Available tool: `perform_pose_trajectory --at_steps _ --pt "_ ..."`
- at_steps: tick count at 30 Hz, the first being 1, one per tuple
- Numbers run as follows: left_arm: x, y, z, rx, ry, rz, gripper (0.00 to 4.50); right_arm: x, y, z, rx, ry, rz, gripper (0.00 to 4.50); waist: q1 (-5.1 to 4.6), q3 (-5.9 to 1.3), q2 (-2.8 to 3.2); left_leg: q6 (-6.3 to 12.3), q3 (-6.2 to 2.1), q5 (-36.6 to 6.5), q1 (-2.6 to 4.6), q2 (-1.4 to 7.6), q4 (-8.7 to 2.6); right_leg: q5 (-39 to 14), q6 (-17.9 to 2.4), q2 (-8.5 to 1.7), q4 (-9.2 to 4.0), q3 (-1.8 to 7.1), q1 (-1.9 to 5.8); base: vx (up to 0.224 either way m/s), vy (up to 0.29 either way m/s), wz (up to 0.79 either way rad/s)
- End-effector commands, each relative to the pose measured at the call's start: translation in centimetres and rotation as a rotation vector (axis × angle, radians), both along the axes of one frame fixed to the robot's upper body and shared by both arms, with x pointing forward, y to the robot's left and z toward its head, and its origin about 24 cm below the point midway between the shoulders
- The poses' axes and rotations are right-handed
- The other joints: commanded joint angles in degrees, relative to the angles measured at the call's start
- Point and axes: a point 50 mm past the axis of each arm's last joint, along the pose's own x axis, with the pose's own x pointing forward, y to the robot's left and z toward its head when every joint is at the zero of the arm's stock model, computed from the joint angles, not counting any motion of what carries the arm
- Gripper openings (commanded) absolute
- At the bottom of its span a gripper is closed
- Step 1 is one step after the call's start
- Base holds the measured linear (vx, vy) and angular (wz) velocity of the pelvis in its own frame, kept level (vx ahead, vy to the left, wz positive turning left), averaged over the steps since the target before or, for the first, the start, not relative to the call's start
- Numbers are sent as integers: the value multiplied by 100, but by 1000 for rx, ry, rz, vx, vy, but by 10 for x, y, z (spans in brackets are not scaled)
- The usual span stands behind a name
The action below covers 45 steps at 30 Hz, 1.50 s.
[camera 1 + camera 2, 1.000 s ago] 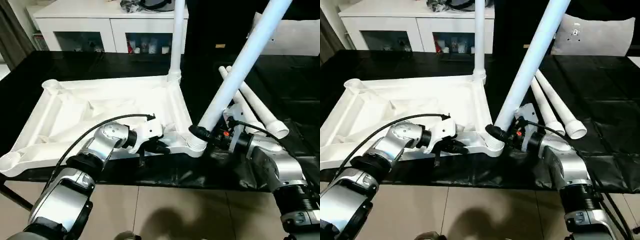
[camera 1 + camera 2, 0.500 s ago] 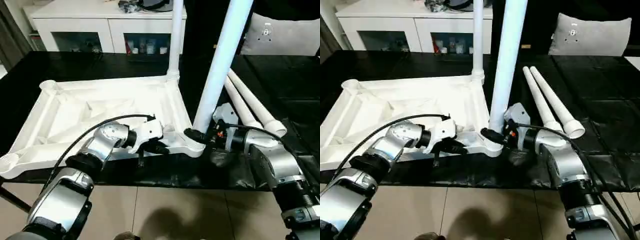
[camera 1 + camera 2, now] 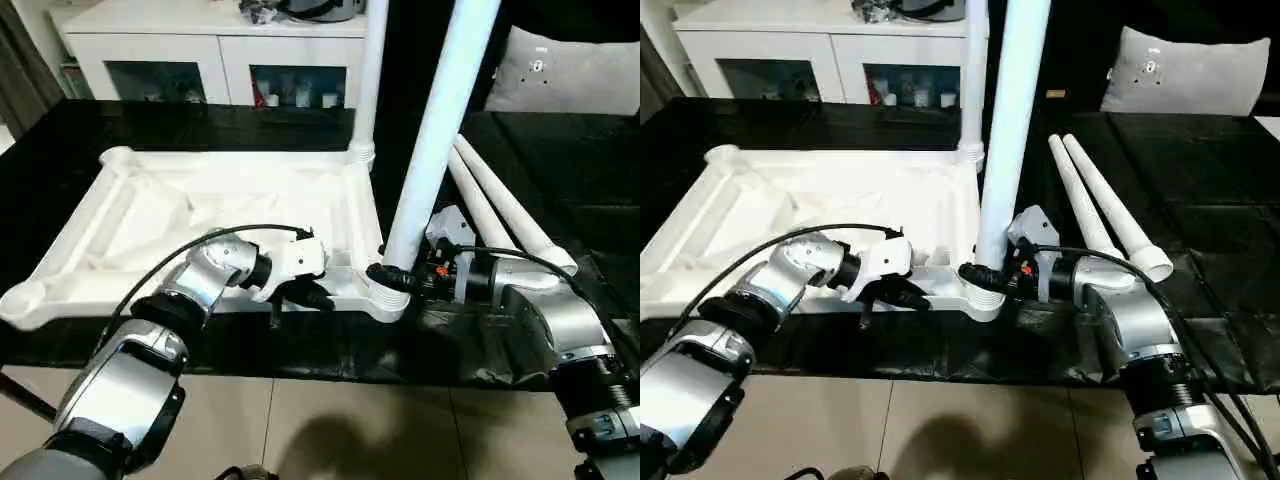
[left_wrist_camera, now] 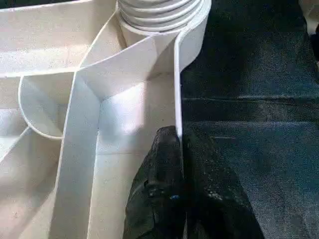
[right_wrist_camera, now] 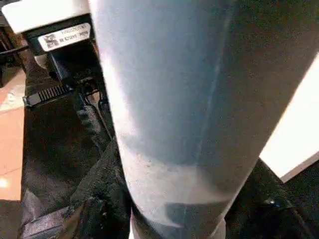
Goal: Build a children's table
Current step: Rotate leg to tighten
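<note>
I see the white plastic rectangular tabletop (image 3: pixel 200 215) lying upside down, ribbed underside up, on the black-covered table (image 3: pixel 120 125). My left gripper (image 4: pixel 178 149) sits at the near rim of the tabletop, its black fingers (image 4: pixel 162 164) closed on the thin rim wall, one on each side, just beside the near right corner socket (image 3: pixel 385 295).

My right gripper (image 3: pixel 392 275) is at that same socket, its fingers clamped round the base of a long white tapered tube leg (image 3: pixel 440 120) that stands nearly upright in the socket, leaning slightly to the right. In the right wrist view the leg (image 5: pixel 189 89) rises between the dark fingers (image 5: pixel 99 189).

A second white tube leg (image 3: pixel 368 70) stands upright in the far right corner socket. Two more white tube legs (image 3: pixel 1105 205) lie side by side on the table to the right of the tabletop, touching each other, wide ends toward me.

Behind the table stands a white cabinet with glass doors (image 3: pixel 200 55), and a grey cushion (image 3: pixel 570 75) rests at the far right.
</note>
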Motion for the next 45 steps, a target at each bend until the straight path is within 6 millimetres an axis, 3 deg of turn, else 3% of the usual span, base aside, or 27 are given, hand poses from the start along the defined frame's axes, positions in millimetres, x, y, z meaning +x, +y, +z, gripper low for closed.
perform_pose_trajectory --at_steps 1,4,5,6,7,8,10,12,13,14,15,18,19,21,22,23,24,25,26,27,28,30,31,38,43,44,45 --pt "6 2 9 -17 -32 39 0 -21 8 -47 -78 220 8 189 -5 -299 3 85 -64 -1797 101 237 -410 -1482 -1293 -447 -444 209 224 0 0 0" --pt "3 7 3 -62 4 129 0 -11 8 -51 -129 191 -160 189 -49 -238 7 -21 -79 -2143 135 236 -452 -2164 -1178 -461 -505 213 193 0 0 0" --pt "2 8 -1 -89 16 217 0 -5 11 -50 -119 182 -264 189 -104 -194 -62 -102 -104 -2438 144 213 -473 -2825 -1018 -466 -551 194 178 0 0 0" --pt "2 8 -1 -89 16 217 0 -5 11 -50 -119 182 -264 189 -121 -179 -24 -180 -135 -2589 177 228 -490 -3107 -973 -487 -543 198 157 0 0 0" --pt "0 7 -3 -104 18 259 0 -2 13 -49 -112 173 -314 189 -203 -145 -38 -253 -189 -2978 253 191 -468 -4035 -624 -503 -672 162 77 0 0 0" --pt "-3 1 -7 -122 14 323 0 5 17 -47 -97 174 -409 189 -232 -146 -29 -259 -192 -3060 285 177 -456 -4234 -511 -491 -720 151 46 0 0 0" --pt "-8 -9 -8 -148 19 360 0 11 21 -47 -83 181 -488 189 -351 -152 -52 -293 -251 -3269 254 184 -498 -4298 -366 -483 -753 59 82 0 0 0" --pt "-13 -22 -8 -178 28 382 0 17 24 -46 -77 184 -544 189 -424 -146 -11 -289 -260 -3468 264 187 -522 -4077 -371 -455 -775 -21 89 -13 29 -9" --pt "-17 -35 -7 -192 21 392 0 22 27 -47 -70 190 -590 189 -472 -165 -18 -303 -296 -3603 204 213 -568 -3825 -364 -488 -752 -67 152 -26 58 -17" --pt "-18 -37 -7 -193 20 392 0 22 27 -47 -69 192 -594 189 -489 -174 -3 -317 -297 -3665 234 225 -567 -3736 -396 -497 -753 -62 132 0 0 0" --pt "-24 -54 -3 -209 1 386 0 27 31 -47 -67 195 -639 189 -538 -159 -62 -279 -283 -3723 252 201 -551 -3735 -375 -482 -800 -86 102 0 0 0" --pt "-27 -64 1 -222 -21 388 0 29 34 -48 -66 216 -657 189 -583 -126 -87 -176 -244 -3738 304 142 -484 -4075 -255 -478 -910 -147 30 0 0 0" --pt "-28 -67 1 -208 -48 380 0 29 38 -49 -70 242 -647 189 -630 -113 -56 -117 -249 -3855 387 113 -422 -4296 -64 -492 -1021 -318 9 0 0 0" --pt "-31 -65 1 -183 -59 382 0 29 40 -51 -91 252 -628 189 -699 -110 11 -171 -323 -4148 299 192 -546 -3832 -48 -471 -963 -395 167 0 0 0" --pt "-31 -65 1 -181 -60 381 0 29 40 -51 -95 251 -625 189 -681 -109 42 -234 -352 -4364 306 249 -612 -3566 -110 -463 -903 -393 201 0 0 0" --pt "-31 -64 1 -173 -65 383 0 29 41 -52 -104 248 -623 189 -685 -114 39 -316 -380 -4613 254 313 -719 -3033 -262 -460 -762 -311 269 0 0 0" --pt "-31 -62 1 -165 -71 386 0 29 41 -52 -107 243 -617 189 -677 -116 -15 -363 -333 -4551 326 249 -661 -3130 -375 -508 -819 -254 146 0 0 0" --pt "-31 -59 2 -156 -80 403 0 31 41 -52 -106 235 -614 189 -697 -85 -35 -310 -294 -4417 426 168 -535 -3637 -325 -548 -965 -324 29 0 0 0" --pt "-31 -58 2 -153 -84 412 0 32 41 -52 -101 233 -614 189 -730 -69 -32 -265 -309 -4347 398 155 -522 -3812 -242 -555 -980 -371 67 0 0 0" --pt "-31 -57 3 -152 -87 417 0 33 41 -52 -92 230 -615 189 -763 -65 1 -238 -349 -4300 296 175 -562 -3926 -111 -560 -967 -409 179 0 0 0" --pt "-31 -57 3 -152 -88 419 0 33 41 -52 -89 229 -615 189 -753 -77 23 -257 -362 -4344 303 193 -574 -3884 -103 -561 -955 -404 191 0 0 0" --pt "-31 -56 3 -152 -92 420 0 36 41 -49 -73 222 -623 224 -744 -80 19 -282 -364 -4384 340 188 -572 -3786 -163 -555 -953 -372 136 0 0 0" --pt "-31 -56 3 -152 -92 420 0 36 41 -49 -73 222 -623 224 -771 -56 -3 -247 -353 -4417 378 166 -539 -3843 -142 -531 -1004 -430 101 0 0 0" --pt "-24 -44 5 -130 -114 452 0 39 39 -47 -47 202 -615 290 -738 -59 8 -244 -349 -4449 384 198 -549 -3695 -210 -563 -967 -455 134 0 0 0" --pt "-19 -38 6 -122 -132 467 0 36 33 -45 -37 181 -590 337 -656 -89 -11 -162 -310 -3756 319 177 -511 -3672 -321 -637 -956 -361 151 0 0 0" --pt "-16 -32 6 -114 -141 472 0 31 25 -43 -15 165 -576 349 -574 -130 -15 -100 -286 -3257 220 202 -539 -3241 -475 -632 -878 -262 201 0 0 0" --pt "-16 -31 6 -114 -142 472 0 31 25 -43 -14 164 -576 361 -498 -175 -17 -67 -242 -2887 208 236 -541 -2757 -657 -623 -816 -194 201 0 0 0"
